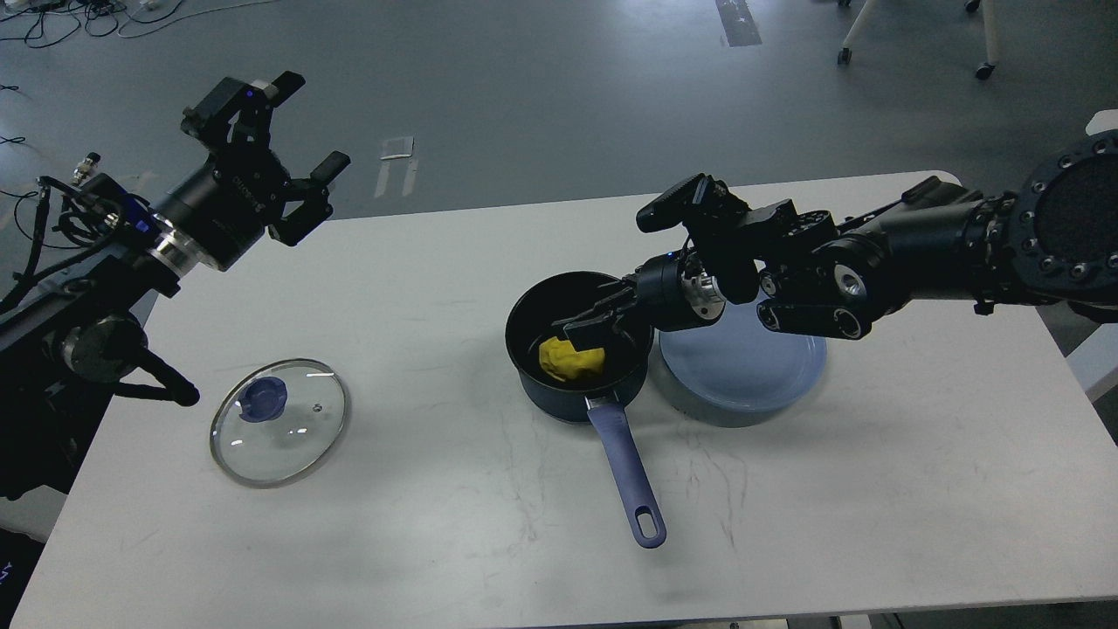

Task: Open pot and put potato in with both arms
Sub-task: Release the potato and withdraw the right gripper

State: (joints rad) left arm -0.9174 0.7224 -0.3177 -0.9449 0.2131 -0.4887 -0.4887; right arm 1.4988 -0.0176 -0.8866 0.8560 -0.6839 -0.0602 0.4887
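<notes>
The dark pot with a blue handle stands open at the table's middle. The yellow potato lies inside it on the bottom. My right gripper is open just above the potato, over the pot's far rim, with nothing between its fingers. The glass lid with a blue knob lies flat on the table at the left. My left gripper is open and empty, raised above the table's far left edge, well away from the lid.
A blue plate sits right of the pot, touching or nearly touching it, partly under my right arm. The white table ends at its front edge near the bottom of the view. Grey floor lies beyond.
</notes>
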